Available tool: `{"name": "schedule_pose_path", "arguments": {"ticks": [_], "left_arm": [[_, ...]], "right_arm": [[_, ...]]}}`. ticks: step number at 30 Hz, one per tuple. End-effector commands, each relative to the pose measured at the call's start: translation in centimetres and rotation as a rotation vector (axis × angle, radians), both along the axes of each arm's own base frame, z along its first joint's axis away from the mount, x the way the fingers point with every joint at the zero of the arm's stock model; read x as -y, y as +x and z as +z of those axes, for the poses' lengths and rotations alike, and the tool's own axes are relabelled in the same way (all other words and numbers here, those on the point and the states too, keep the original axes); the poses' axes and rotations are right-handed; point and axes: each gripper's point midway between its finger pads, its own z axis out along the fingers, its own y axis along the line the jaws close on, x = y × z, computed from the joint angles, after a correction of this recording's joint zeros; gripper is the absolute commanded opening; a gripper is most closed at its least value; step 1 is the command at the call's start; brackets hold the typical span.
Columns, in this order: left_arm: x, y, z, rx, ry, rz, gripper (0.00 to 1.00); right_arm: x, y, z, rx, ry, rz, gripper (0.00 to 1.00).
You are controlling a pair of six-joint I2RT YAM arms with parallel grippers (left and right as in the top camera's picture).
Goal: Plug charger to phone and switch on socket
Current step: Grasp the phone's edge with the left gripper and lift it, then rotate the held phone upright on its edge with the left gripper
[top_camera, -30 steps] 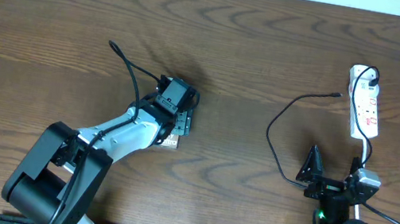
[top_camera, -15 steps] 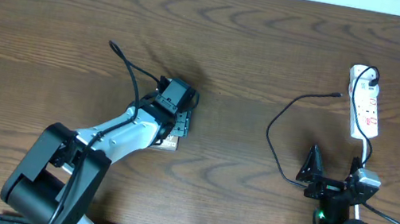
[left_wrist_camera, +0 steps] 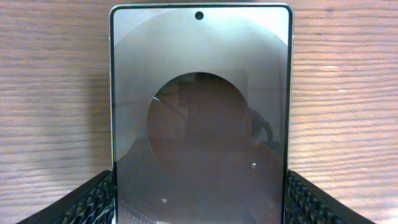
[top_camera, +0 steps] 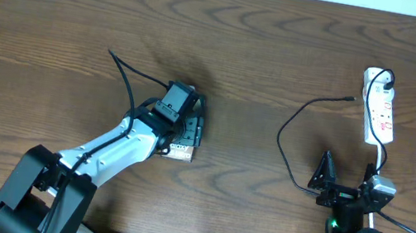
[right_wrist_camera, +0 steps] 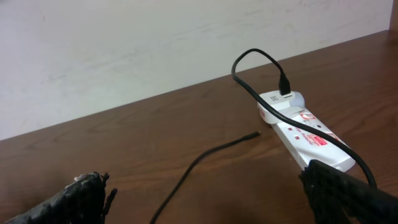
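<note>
The phone (left_wrist_camera: 199,124) is held just above the wooden table and fills the left wrist view, its grey glossy screen showing a dark circle. In the overhead view only its lower end (top_camera: 179,152) shows under my left gripper (top_camera: 181,129). The left fingers (left_wrist_camera: 199,202) press against both long sides of the phone. The charger cable (top_camera: 285,129) curves across the table to its loose metal tip (right_wrist_camera: 256,134), which lies just left of the socket (top_camera: 379,106), a white power strip (right_wrist_camera: 305,134). My right gripper (top_camera: 345,178) is open and empty, below the strip.
The charger's other end (right_wrist_camera: 286,87) is plugged into the far end of the strip. The strip's white cord (top_camera: 381,161) runs down past the right gripper. A pale wall stands behind the table's far edge (right_wrist_camera: 155,93).
My left arm has swung, and the gripper and phone have shifted slightly right and toward the table's front. The right arm, cable and strip have not moved.
</note>
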Motion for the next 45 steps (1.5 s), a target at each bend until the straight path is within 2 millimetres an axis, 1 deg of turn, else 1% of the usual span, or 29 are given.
{"name": "schedule_pose_path", "arguments": {"ticks": [1,4,9,10,15,19,24,28,36,45], "left_arm": [[1.5,-0.2,1.0,-0.001,-0.081,-0.039,0.59],[2.2,-0.3,1.2,-0.014,-0.128,-0.037,0.58],[4.0,-0.6,1.9,-0.024,-0.223,-0.086,0.58],[4.7,-0.7,2.3,-0.030,-0.262,-0.103,0.59],[6.4,-1.1,3.3,-0.058,-0.379,-0.121,0.58],[7.2,-1.0,4.4,-0.098,-0.490,-0.101,0.58],[7.1,-0.6,5.7,-0.173,-0.629,-0.022,0.58],[7.5,-0.4,7.2,-0.231,-0.750,0.018,0.58],[9.6,-0.7,11.2,-0.305,-0.964,-0.040,0.58],[10.7,-1.1,14.2,-0.353,-1.091,-0.099,0.58]], "right_arm": [[-0.1,0.0,-0.1,-0.003,-0.012,0.007,0.99],[-0.1,0.0,-0.1,-0.003,-0.012,0.007,0.99],[-0.1,0.0,-0.1,-0.003,-0.012,0.007,0.99],[-0.1,0.0,-0.1,-0.003,-0.013,0.007,0.99],[-0.1,0.0,-0.1,-0.003,-0.013,0.007,0.99],[-0.1,0.0,-0.1,-0.003,-0.012,0.007,0.99],[-0.1,0.0,-0.1,-0.003,-0.012,0.007,0.99],[-0.1,0.0,-0.1,-0.003,-0.013,0.007,0.99],[-0.1,0.0,-0.1,-0.004,-0.012,0.007,0.99],[-0.1,0.0,-0.1,-0.004,-0.013,0.007,0.99]]}}
